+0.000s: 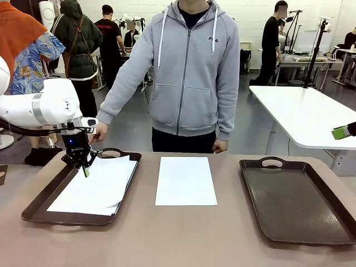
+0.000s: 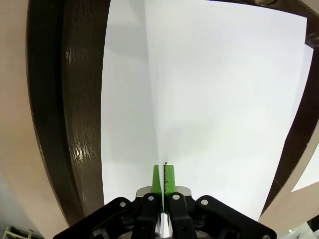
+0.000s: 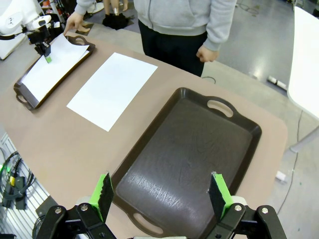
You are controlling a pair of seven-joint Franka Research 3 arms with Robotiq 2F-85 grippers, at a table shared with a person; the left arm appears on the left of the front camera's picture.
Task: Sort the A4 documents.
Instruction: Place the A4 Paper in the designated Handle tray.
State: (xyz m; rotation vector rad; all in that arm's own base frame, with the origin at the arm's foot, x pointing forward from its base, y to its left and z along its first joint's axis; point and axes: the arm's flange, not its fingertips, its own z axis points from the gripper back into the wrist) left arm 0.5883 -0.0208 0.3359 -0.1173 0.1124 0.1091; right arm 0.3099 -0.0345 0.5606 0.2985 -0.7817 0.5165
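A4 documents are found in two places. A small stack (image 1: 94, 192) lies in the left tray (image 1: 36, 207), its sheets slightly fanned rather than squared. One single sheet (image 1: 185, 181) lies flat on the bare table (image 1: 167, 239) between the two trays, touching neither.

The top sheet (image 2: 214, 99) of the stack is pinched at its edge by the left gripper (image 1: 85, 168). In the left wrist view the green pads (image 2: 169, 175) are pressed together with the paper's edge running up from between them, and that side of the sheet is raised off those below. An edge grip is judged to suit thin paper, which offers no other purchase. Whether the sheet is being set down or taken up cannot be told.

The right tray (image 1: 295, 203) is bare. The right gripper (image 3: 162, 191) is held above its near end, fingers spread wide with nothing between them, and is judged to be idle.

A person's hand (image 1: 100, 131) is placed at the far table edge beside the left tray's handle. The other hand (image 1: 221, 146) hangs near the single sheet's far end. Sorting is judged unfinished, since the single sheet lies outside any tray.
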